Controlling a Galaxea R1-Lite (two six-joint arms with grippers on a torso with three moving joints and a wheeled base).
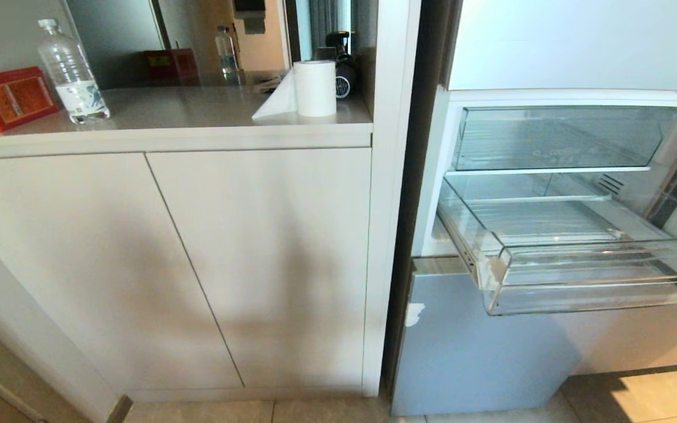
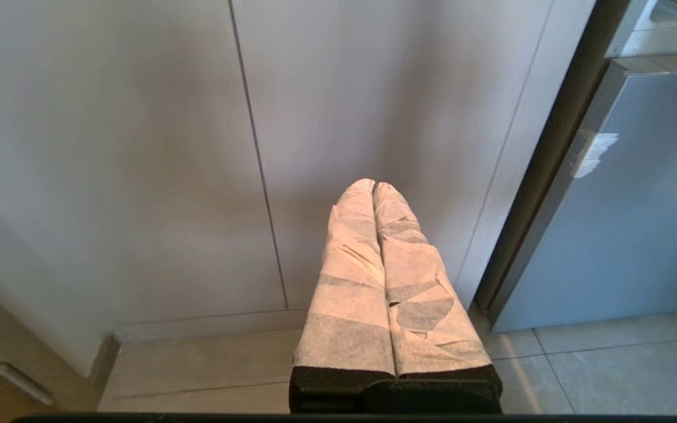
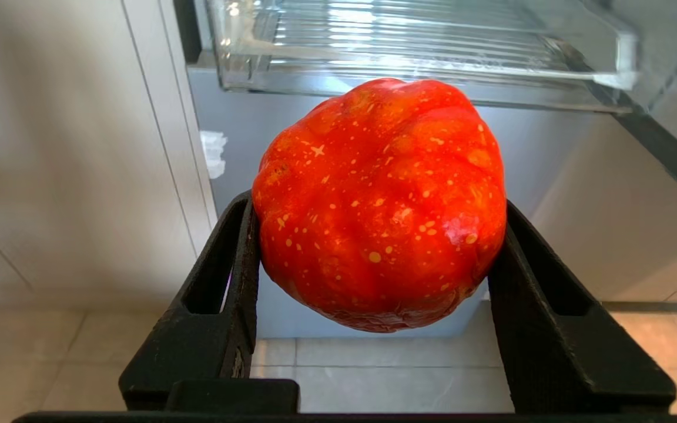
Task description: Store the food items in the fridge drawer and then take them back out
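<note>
A glossy red fruit point(image 3: 374, 176) with yellow specks is clamped between the black fingers of my right gripper point(image 3: 378, 204), which is shut on it. It hangs in the air below and in front of the fridge drawer point(image 3: 421, 53). The drawer point(image 1: 585, 285) is clear plastic with a ribbed floor, is pulled out of the open fridge, and has nothing in it. My left gripper point(image 2: 374, 185), wrapped in white tape, is shut with nothing in it and points at the cabinet doors near the floor. Neither arm shows in the head view. I see only this one food item.
A clear bin with faint lettering point(image 1: 556, 138) sits above the drawer. Below it is the fridge's blue-grey lower door point(image 1: 479, 352). To the left are the white cabinet doors point(image 1: 197, 264) and a counter with a water bottle point(image 1: 71, 73), a red box point(image 1: 6, 97) and a paper roll point(image 1: 314, 88).
</note>
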